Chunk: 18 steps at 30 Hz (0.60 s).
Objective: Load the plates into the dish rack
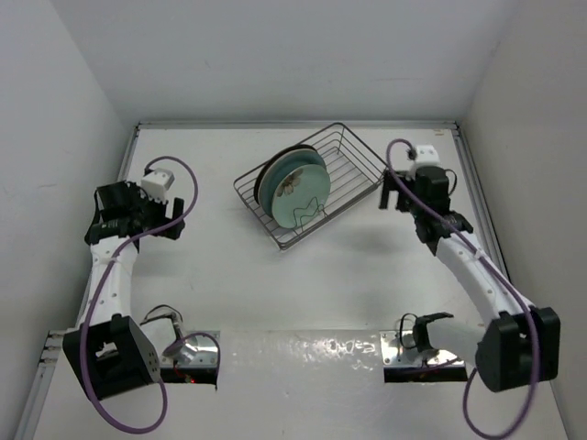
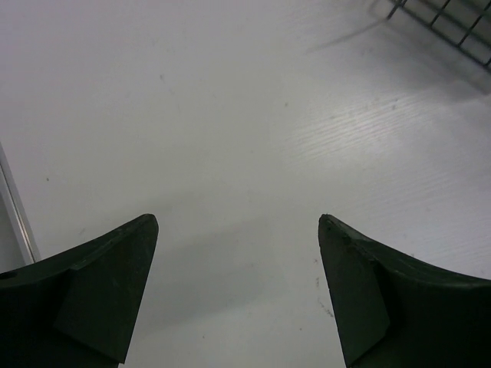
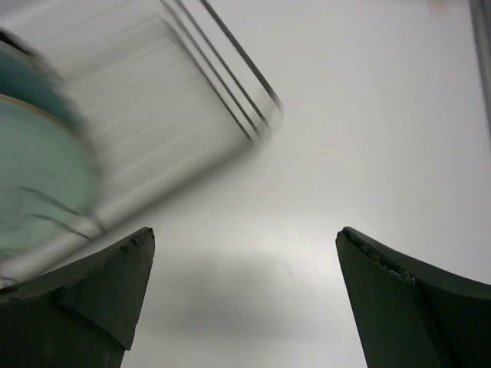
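Note:
The dish rack point(image 1: 353, 156) sits slantwise at the middle back of the white table. The pale green plate with the flower motif point(image 1: 293, 186) stands on edge in its left half. Dark-rimmed plate edges point(image 1: 263, 177) show close behind it; I cannot tell them apart. My left gripper point(image 1: 177, 223) is open and empty, far left of the rack, over bare table in the left wrist view point(image 2: 238, 224). My right gripper point(image 1: 393, 199) is open and empty just right of the rack. The right wrist view point(image 3: 245, 234) shows the blurred rack rim point(image 3: 230, 65) and green plate point(image 3: 38, 165).
White walls close in the table on the left, back and right, with a raised rail point(image 1: 481, 197) along the right edge. A corner of the rack point(image 2: 453, 23) shows in the left wrist view. The arm bases and purple cables point(image 1: 183, 353) sit at the near edge.

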Tool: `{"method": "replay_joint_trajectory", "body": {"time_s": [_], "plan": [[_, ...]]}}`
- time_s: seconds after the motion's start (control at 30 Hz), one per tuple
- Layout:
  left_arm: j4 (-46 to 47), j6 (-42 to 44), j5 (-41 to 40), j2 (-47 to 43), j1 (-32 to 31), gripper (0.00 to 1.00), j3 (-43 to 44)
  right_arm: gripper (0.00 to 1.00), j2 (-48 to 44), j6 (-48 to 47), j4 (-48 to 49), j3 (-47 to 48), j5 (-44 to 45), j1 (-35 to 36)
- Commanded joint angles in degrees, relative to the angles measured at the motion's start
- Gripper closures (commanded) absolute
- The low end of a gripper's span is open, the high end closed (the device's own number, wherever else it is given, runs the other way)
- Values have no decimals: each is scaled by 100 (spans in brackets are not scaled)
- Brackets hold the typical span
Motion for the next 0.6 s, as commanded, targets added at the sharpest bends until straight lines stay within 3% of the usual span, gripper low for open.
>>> {"method": "replay_joint_trajectory", "body": {"time_s": [0.0,0.1,0.2,0.37,0.57], "plan": [[379,160,-588,-256,22,18,-348,1,120,1913,-1375,-728,-10,-1183],[826,134,-625,-528,31,18,-980,1,-73,2257,-1393,-1404,532,-1755],[1160,-42,-800,-625,22,18,-1245,1,-188,2405,-1603,-1494,1472,-1792],[1592,-384,-1608,-652,22,18,-1351,1,180,2828,-2183,-1188,2387,-1792],[1610,-306,-1460,-880,22,18,-1553,1,875,3303,-3080,-484,2828,-1792]]}}
